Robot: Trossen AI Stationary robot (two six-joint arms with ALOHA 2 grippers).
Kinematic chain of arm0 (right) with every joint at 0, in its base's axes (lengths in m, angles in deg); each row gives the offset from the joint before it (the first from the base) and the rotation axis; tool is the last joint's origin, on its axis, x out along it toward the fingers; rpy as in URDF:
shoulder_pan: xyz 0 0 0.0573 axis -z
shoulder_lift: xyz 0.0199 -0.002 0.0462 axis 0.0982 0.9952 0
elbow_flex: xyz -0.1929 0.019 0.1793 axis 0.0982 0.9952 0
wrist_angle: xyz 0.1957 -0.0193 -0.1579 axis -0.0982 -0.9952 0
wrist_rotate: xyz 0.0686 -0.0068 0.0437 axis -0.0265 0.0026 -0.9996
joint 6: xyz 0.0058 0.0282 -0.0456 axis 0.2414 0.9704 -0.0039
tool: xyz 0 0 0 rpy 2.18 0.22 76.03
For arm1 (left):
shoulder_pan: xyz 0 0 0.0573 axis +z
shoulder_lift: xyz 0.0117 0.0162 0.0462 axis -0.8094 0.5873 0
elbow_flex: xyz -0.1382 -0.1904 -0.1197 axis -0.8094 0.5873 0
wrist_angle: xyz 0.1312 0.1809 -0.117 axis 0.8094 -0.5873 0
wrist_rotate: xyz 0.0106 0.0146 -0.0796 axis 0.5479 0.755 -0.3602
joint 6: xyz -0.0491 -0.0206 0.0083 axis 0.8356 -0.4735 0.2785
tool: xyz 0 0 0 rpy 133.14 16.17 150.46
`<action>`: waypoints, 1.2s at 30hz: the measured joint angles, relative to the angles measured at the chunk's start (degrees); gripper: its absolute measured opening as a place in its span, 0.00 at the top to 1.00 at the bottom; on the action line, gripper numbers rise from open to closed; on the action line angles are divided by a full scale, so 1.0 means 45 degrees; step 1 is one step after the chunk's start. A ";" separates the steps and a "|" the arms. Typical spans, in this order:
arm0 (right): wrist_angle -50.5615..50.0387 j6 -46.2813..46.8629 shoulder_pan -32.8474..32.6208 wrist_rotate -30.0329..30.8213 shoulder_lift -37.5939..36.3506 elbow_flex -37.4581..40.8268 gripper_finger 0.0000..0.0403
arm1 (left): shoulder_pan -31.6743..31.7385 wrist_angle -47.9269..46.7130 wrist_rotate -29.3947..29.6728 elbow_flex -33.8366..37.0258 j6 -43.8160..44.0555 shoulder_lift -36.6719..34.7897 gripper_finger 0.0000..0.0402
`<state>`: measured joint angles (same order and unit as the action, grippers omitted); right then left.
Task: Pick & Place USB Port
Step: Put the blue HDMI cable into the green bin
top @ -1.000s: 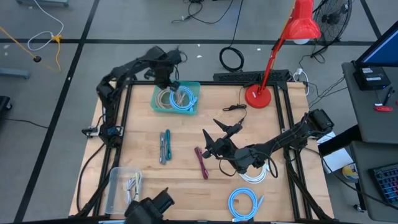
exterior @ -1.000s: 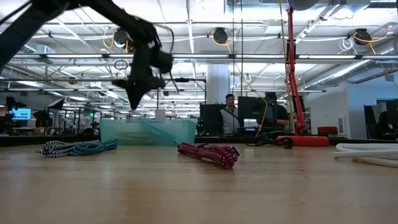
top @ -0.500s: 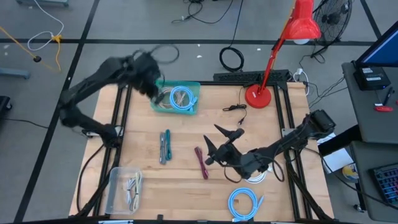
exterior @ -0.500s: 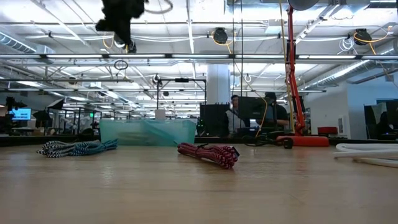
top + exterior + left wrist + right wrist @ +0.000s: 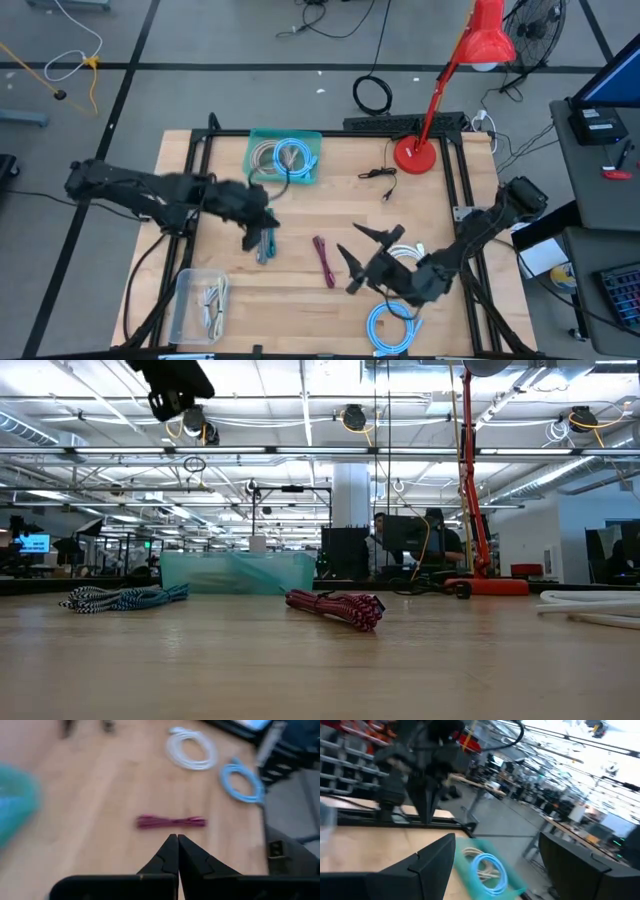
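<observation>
**Two arms above a table of coiled cables**

Nearest the front edge of the wooden table (image 5: 220, 205) sit a clear plastic box (image 5: 196, 303) at the left corner, holding a few small pieces, and a light blue cable coil (image 5: 389, 326) toward the right. Just behind that coil lies a white cable coil (image 5: 404, 255), and over these two the right gripper (image 5: 366, 258) is raised, its two fingers spread wide with nothing between them. In the right wrist view the dark fingers (image 5: 427, 865) frame the teal bin and the room beyond.

At mid-table a maroon bundled cable (image 5: 324, 260) lies alone, well apart from both grippers; the low view shows it flat on the wood. To its left rests a teal and grey braided cable (image 5: 264, 235), and the left gripper (image 5: 253, 238) hangs right above that bundle. The left wrist view shows its fingertips (image 5: 176, 851) pressed together, holding nothing, pointing toward the maroon bundle.

Farther back, a teal bin (image 5: 258, 142) holds a blue and a pale coil. A small black cable (image 5: 378, 175) lies to its right, and a red desk lamp (image 5: 415, 155) stands at the far right corner
</observation>
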<state>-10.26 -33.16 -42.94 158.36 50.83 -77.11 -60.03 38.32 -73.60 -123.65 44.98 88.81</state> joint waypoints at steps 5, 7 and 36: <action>-0.1044 0.1312 -0.0863 -0.0051 -0.0277 0.0000 0.31 | -0.1263 0.4039 0.0001 0.2205 -0.0189 0.0136 1.00; -0.2070 0.2554 -0.1221 -0.0104 -0.0468 0.0000 0.31 | -0.1553 0.4919 -0.0088 0.2742 -0.0439 0.0174 1.00; -1.0187 1.9926 -0.2942 -1.1128 -0.1224 0.4444 0.31 | -0.2273 0.6349 -0.0075 0.3240 -0.2177 0.0155 0.96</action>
<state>-56.10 56.50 -56.18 108.29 45.32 -57.11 -70.26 66.89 -73.94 -109.07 35.19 89.51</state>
